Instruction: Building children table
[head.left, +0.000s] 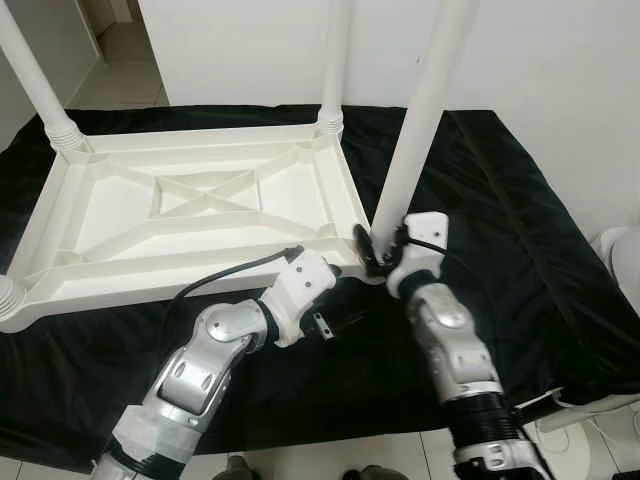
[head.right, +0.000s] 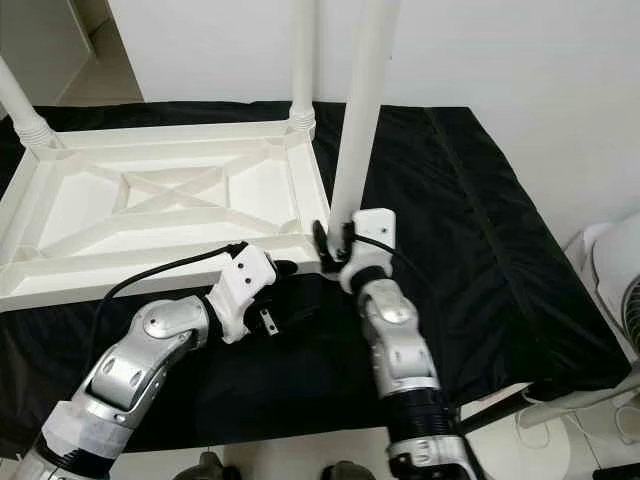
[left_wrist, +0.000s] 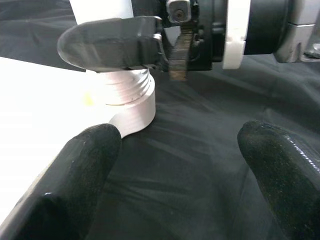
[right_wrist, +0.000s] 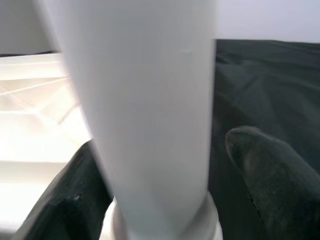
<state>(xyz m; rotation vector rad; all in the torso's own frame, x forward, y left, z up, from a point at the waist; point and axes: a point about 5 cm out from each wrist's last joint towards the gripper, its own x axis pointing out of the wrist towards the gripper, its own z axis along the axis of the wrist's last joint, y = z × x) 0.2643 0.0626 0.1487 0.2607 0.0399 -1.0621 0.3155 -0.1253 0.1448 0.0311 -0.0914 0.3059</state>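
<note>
A white plastic table (head.left: 200, 215) lies upside down on a black cloth (head.left: 500, 200), filling the left half of the frame. A white leg (head.left: 425, 110) rises from its near right corner. The right gripper (head.left: 375, 250) is at this leg's base, fingers open on either side of it. Just left, the left gripper (left_wrist: 170, 165) sits with jaws apart beside that corner.

A room in a home: a table (head.left: 520, 250) draped in black cloth stands against plain white walls (head.left: 540, 60), on a pale tiled floor (head.left: 330, 450), with a doorway (head.left: 115, 50) opening at the far left and a white fan (head.right: 620, 270) beside it.
</note>
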